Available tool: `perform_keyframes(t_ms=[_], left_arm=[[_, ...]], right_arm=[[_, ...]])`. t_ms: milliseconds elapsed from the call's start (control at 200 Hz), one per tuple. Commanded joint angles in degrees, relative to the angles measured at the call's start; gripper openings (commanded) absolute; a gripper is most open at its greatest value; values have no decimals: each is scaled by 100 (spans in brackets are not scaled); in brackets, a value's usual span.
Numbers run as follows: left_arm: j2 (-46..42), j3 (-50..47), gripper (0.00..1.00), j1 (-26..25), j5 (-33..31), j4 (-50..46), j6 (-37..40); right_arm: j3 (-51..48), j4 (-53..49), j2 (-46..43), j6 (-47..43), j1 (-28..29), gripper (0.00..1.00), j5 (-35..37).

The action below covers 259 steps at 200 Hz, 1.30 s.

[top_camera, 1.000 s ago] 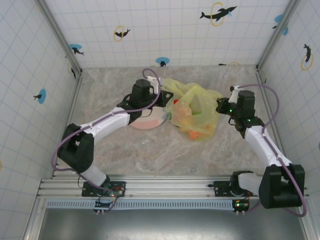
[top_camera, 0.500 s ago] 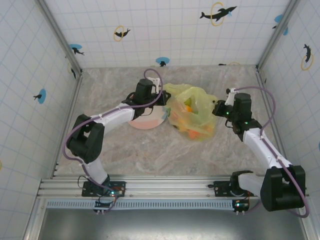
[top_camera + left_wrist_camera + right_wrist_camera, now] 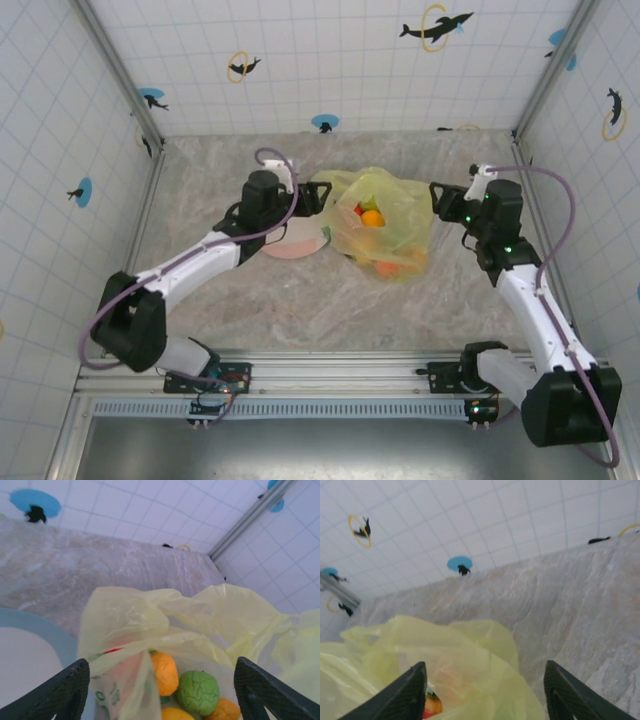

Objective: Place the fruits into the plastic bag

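Observation:
The yellow-green plastic bag (image 3: 385,222) lies crumpled at the table's middle with fruits inside it. An orange fruit (image 3: 371,217) shows through its mouth, and another orange one (image 3: 386,267) sits at its near edge. In the left wrist view I see an orange fruit (image 3: 165,672) and a green fruit (image 3: 198,692) inside the bag (image 3: 150,620). My left gripper (image 3: 314,196) (image 3: 162,692) stands open just left of the bag. My right gripper (image 3: 444,201) (image 3: 482,695) stands open just right of the bag (image 3: 445,660), where a red-orange fruit (image 3: 433,705) peeks out.
A round maroon-and-white plate (image 3: 292,243) lies under my left arm, touching the bag's left side; its rim (image 3: 35,625) shows at the left of the left wrist view. Tiled walls close in the table at the back and on both sides.
Both grippers went from shut to open and drew back from the bag, the left one leftward, the right one upward. The bag has slumped and its mouth faces up.

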Motion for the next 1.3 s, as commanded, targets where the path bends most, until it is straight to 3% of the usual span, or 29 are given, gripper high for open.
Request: perform_keyframes(t_ms=[0, 205, 320, 410, 666, 851, 941, 1096, 1291], left_arm=[[-544, -443, 82, 23, -755, 228, 131], [-1506, -1574, 96, 42, -2546, 215, 559], [-1844, -2215, 98, 136, -3666, 327, 887], [-1927, -2606, 98, 366, -4552, 558, 1146], [-1611, -3088, 98, 1332, -5385, 1086, 1168], [-1164, -3321, 97, 1673, -5412, 1496, 1408], [-1004, -3629, 98, 1780, -5186, 2091, 1918], [-689, -4468, 98, 2086, -4513, 3900, 2501], [-404, -4491, 98, 2408, -3732, 4348, 2704]], right_arm=[[195, -179, -252, -172, -139, 69, 340], [-378, 68, -604, -355, -223, 87, 1401], [-1037, 369, -681, -368, -240, 97, 2105], [-1576, 795, -681, -334, -240, 100, 2479], [-3087, 2124, -357, -175, -257, 100, 3245], [-3664, 2837, 88, -302, -265, 100, 3591], [-3873, 3301, 322, -415, -255, 99, 3589], [-4172, 4076, 620, -681, -205, 100, 3526], [-4481, 5228, 1067, -1149, -87, 100, 3260]])
